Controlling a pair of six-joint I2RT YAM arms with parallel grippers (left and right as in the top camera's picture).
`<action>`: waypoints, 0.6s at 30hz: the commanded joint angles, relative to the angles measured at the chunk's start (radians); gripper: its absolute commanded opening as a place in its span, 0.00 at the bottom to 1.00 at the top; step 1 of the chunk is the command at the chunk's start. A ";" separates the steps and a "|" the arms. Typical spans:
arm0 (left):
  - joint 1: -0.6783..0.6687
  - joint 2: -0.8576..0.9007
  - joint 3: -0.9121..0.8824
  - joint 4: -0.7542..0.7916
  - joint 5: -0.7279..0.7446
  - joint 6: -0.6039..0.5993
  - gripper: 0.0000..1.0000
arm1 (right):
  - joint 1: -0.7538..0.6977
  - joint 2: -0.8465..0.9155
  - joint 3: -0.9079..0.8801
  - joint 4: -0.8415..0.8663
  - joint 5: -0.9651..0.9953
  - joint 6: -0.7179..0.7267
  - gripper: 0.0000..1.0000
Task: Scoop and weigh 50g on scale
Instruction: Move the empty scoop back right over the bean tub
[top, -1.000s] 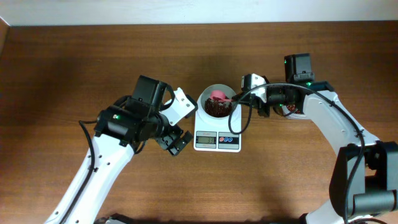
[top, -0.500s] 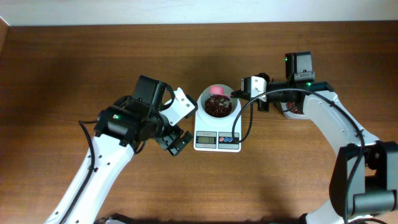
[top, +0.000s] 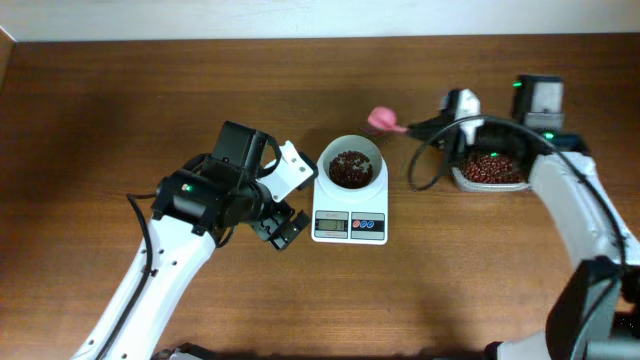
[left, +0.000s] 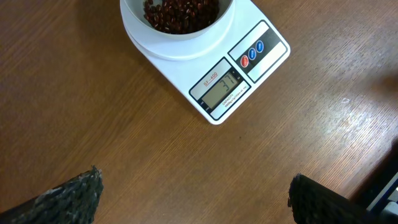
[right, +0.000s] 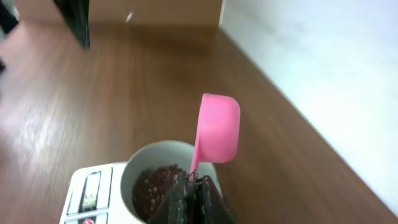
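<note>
**Item 1, tool.** The right gripper is clamped tight on the handle of the pink scoop, with no gap between the jaws. I see no beans on the scoop from either view, though I cannot see its hollow side clearly. A second ago it sat tipped over the bowl. It has since pulled back and up, and now hangs between the bowl and the supply tub, clear of both.

**Item 2, white bowl.** The white bowl stands on the scale's platform and holds the beans, a dark heap covering its bottom. I take the heap to include the load just tipped in.

**Item 3, scale.** The scale sits at mid-table. Its display appears to read 37 in my left wrist view, so I judge the target not yet met.

**Item 4, clear tub.** The clear tub stands to the right of the scale and holds more beans. The right arm arches over it.

**Item 5, left gripper.** The left gripper is spread fully wide and holds nothing. It hovers just beside the scale's left edge, unmoved over the last second.

**Note.** The withdrawal toward the tub suggests another, smaller scoop is due. I would watch the display closely on that pour.
</note>
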 joint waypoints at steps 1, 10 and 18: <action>-0.006 -0.019 -0.005 0.001 0.014 -0.009 0.99 | -0.055 -0.027 0.018 0.001 -0.126 0.177 0.04; -0.006 -0.019 -0.005 0.001 0.014 -0.009 0.99 | -0.084 -0.026 0.018 -0.003 -0.034 0.539 0.04; -0.006 -0.019 -0.005 0.001 0.014 -0.009 0.99 | -0.084 -0.026 0.018 -0.063 0.324 0.810 0.04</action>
